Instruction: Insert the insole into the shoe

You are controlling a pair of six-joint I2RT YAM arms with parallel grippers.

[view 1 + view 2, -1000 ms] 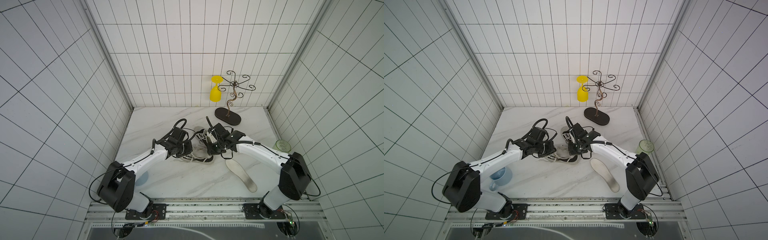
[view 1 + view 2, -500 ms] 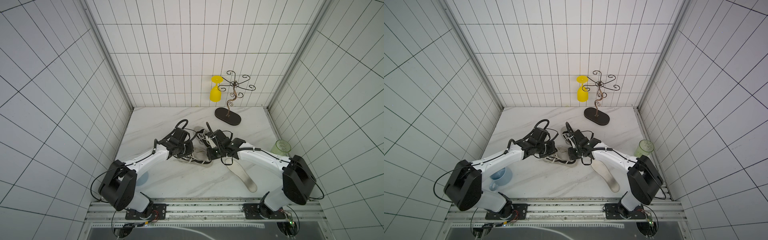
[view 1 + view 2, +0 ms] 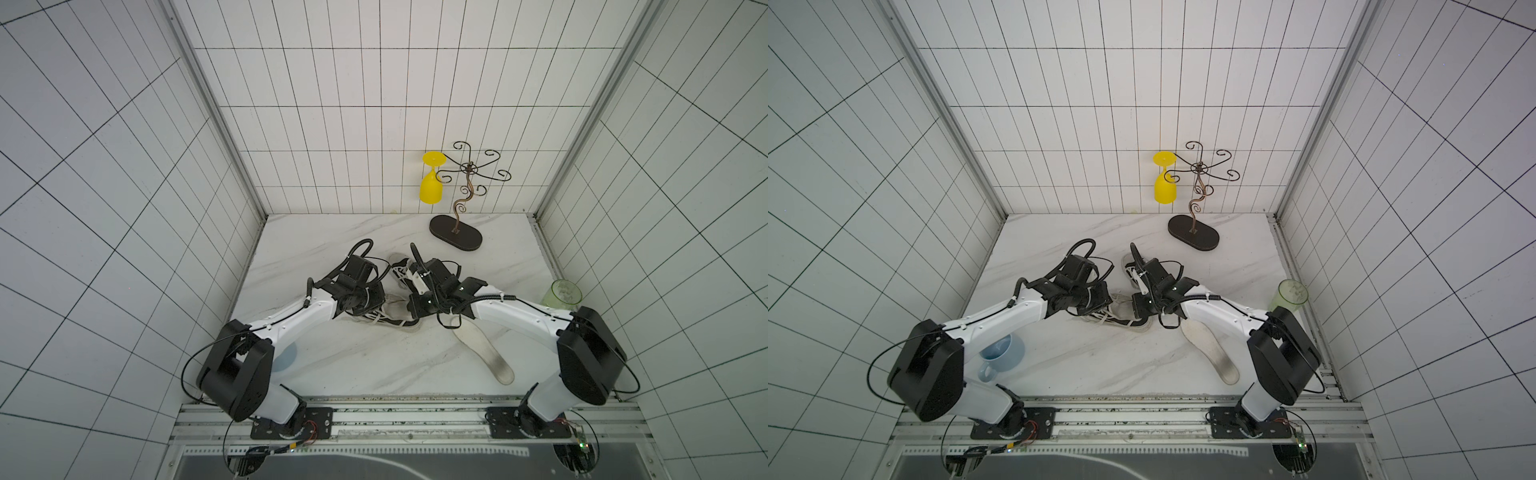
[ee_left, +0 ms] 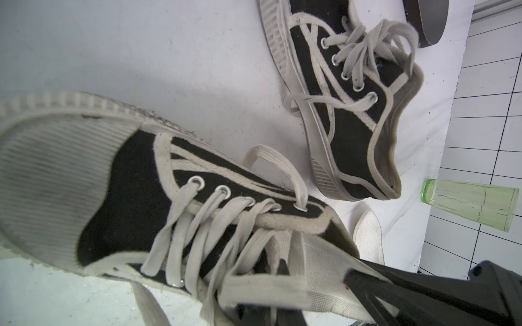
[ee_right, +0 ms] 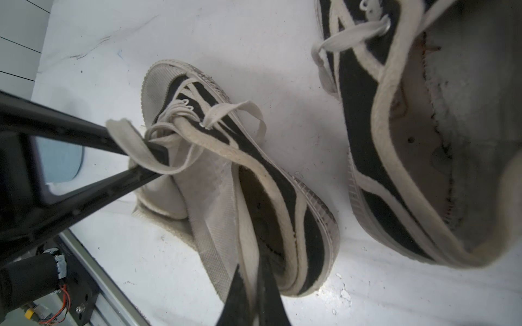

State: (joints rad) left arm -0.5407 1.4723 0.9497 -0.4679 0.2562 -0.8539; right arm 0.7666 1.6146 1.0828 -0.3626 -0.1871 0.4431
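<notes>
We have the shoe (image 3: 395, 316) held between both arms on the tabletop (image 3: 353, 370), heel end toward the right arm, and it looks somewhat tilted. The left claw (image 5: 161, 160) is together, clamped on the shoe at the tongue, with a loose lace draped over its tips. We cannot tell whether it bites the tongue alone or the lace as well. The right claw (image 5: 254, 306) is together too, pinching the white rim of the heel collar. The insole (image 3: 482, 351) lies flat on the tabletop, untouched, just beside the right forearm and near the shoe's heel. A second shoe (image 3: 400, 266) sits just behind, close to the right wrist.

We judge the step in hand to be spreading the mouth and settling the shoe before the insole is fetched. To do it well, we pull in opposite senses: the tongue goes toward the toe and upward and the collar away from it, so the opening gapes without dragging the shoe. We want the sole flat on the tabletop, since a tipped shoe is likely to close up once a claw lets go. The lace ought to lie clear of the mouth. With the insole on the right side, the right claw is the natural one to free. The left grip must then hold the shoe alone, so it needs a firm bite on the tongue.
</notes>
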